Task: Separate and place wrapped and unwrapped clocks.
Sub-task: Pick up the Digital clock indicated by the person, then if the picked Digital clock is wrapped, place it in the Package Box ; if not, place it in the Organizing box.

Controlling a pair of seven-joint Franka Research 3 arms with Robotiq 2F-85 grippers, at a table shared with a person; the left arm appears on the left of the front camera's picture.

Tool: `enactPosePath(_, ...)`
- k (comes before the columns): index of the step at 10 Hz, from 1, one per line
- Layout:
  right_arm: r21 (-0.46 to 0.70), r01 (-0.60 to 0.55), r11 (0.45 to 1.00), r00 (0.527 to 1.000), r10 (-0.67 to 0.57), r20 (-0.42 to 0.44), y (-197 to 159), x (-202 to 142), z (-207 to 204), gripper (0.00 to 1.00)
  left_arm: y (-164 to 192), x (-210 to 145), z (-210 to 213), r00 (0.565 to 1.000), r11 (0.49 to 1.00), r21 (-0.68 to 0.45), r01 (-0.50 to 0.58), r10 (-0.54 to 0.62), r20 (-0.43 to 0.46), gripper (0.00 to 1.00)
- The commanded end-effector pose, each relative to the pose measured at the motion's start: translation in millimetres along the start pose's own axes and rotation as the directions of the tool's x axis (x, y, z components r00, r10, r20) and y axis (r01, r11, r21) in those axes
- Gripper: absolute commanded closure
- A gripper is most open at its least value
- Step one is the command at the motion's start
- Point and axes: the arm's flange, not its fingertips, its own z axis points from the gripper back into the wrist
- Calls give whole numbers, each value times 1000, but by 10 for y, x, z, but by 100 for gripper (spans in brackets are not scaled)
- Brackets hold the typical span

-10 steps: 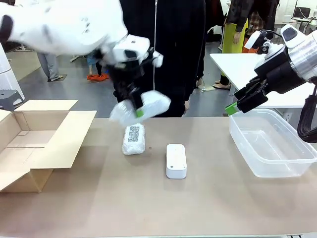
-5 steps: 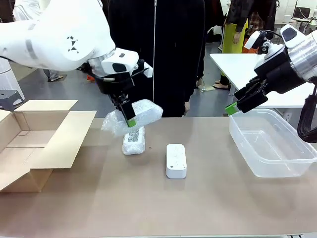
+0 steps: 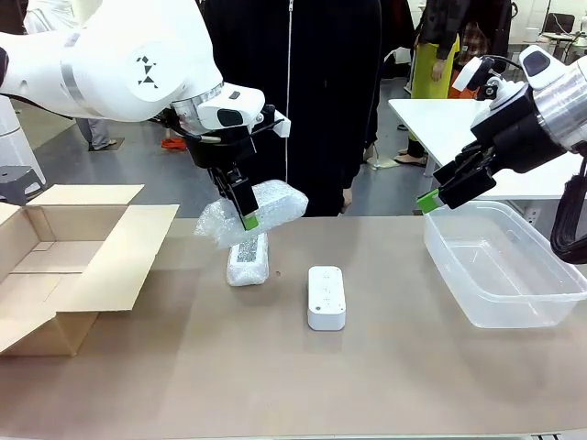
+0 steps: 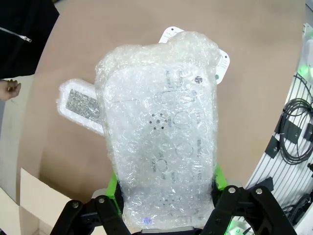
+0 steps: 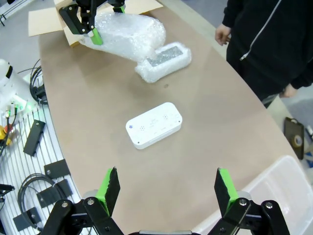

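Grey floor [image 3: 128, 165] opening up at ten o'clock, white table [image 3: 431, 124] sitting at two o'clock, tan tabletop [image 3: 275, 385] wide across six o'clock, even indoor light.

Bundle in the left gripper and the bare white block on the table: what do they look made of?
Bundle: clear bubble wrap, glossy, its bubbles plain in the left wrist view, around something white. Block: probably plastic, smooth white with rounded corners and an even, dull sheen.

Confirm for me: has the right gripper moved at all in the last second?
No. The right gripper hangs open at the same spot, just above the clear tub's far-left corner, as in both earlier front views.
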Motion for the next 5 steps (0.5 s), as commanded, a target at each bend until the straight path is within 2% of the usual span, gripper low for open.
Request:
enactPosePath(1, 21, 4, 1000, 1000, -4, 13, -12, -12, -22, 0, -6, -12, 37, 1000, 1000, 11, -13, 13, -7, 78)
enactPosePath(5, 21, 4, 1000, 1000, -4, 13, -12, -12, -22, 0, -6, -12, 37, 1000, 1000, 11, -13, 13, -7, 78)
